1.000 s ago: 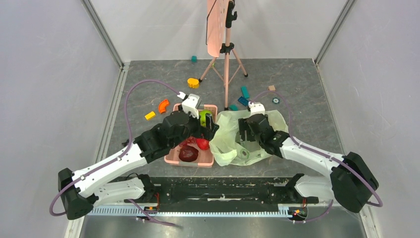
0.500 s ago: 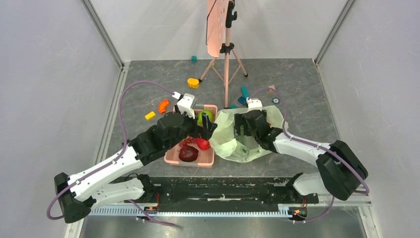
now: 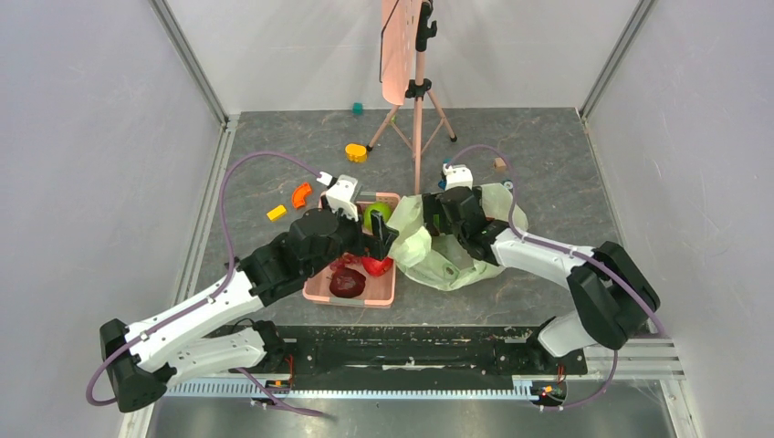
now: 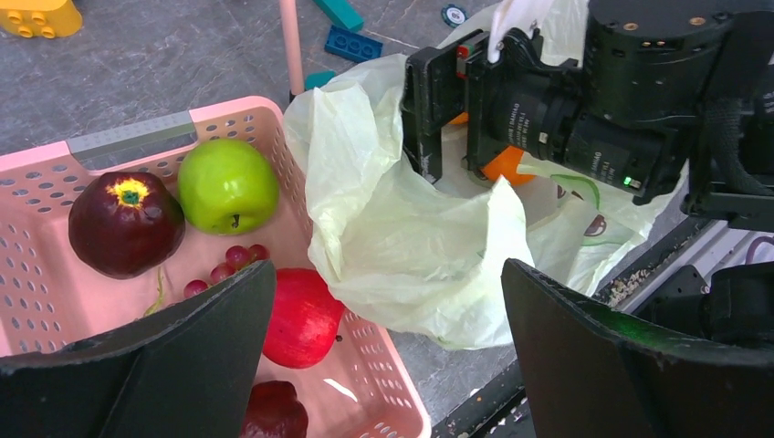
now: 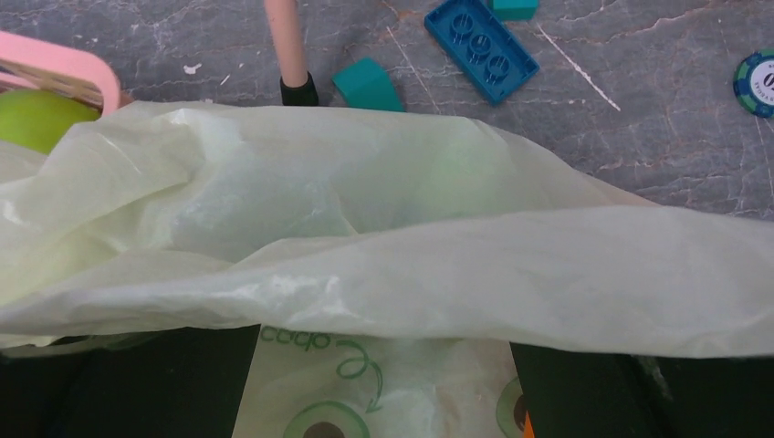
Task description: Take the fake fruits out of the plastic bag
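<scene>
Plastic bag [image 3: 444, 260]: laid crumpled against pink basket [image 3: 351, 295].
Left gripper [image 4: 388, 274]: spread wide, held over basket edge and bag.
Right gripper [image 4: 452, 123]: parted wide, set at bag mouth.
Green apple [image 4: 226, 185], red apple [image 4: 301, 315]: lodged in basket.
Orange [image 4: 507, 164]: glimpsed inside bag.

the plastic bag [image 4: 411, 246] is thin and crinkly (the green apple [image 4: 226, 185] glossy).

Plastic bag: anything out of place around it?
Yes. The plastic bag is crumpled, and one fold hangs over the pink basket's right rim, beside the red apple. An orange shows inside it.
</scene>
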`<state>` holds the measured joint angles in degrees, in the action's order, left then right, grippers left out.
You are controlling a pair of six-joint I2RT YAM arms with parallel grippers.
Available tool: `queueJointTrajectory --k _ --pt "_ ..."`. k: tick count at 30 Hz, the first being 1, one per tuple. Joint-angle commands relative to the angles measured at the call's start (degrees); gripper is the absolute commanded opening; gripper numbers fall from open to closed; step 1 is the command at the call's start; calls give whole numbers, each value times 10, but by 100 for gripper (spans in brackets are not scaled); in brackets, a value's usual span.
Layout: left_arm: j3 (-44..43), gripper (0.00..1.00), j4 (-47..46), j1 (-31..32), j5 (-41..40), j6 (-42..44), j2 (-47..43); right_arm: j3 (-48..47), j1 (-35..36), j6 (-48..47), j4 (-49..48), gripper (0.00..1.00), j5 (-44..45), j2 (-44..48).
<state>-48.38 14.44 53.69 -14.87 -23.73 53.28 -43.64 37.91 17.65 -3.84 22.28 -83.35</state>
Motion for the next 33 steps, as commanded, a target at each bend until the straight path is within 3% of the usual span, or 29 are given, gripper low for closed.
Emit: queueJointTrajectory --k 1,17,20,24,33 --pt "2 100 -20 -6 1 1 -12 -45 -8 -13 -6 98 22 -33" --pt "15 100 -17 -10 -1 2 -28 -90 -24 -20 12 98 36 -124" --pt "17 100 -16 -11 -3 2 -31 -91 -25 -19 13 93 35 -128" --pt "19 100 -15 -12 -4 3 -35 -84 -25 -18 18 79 31 -113" --pt "20 100 -5 -12 -8 5 -42 -51 -25 -22 67 73 -17 -1"
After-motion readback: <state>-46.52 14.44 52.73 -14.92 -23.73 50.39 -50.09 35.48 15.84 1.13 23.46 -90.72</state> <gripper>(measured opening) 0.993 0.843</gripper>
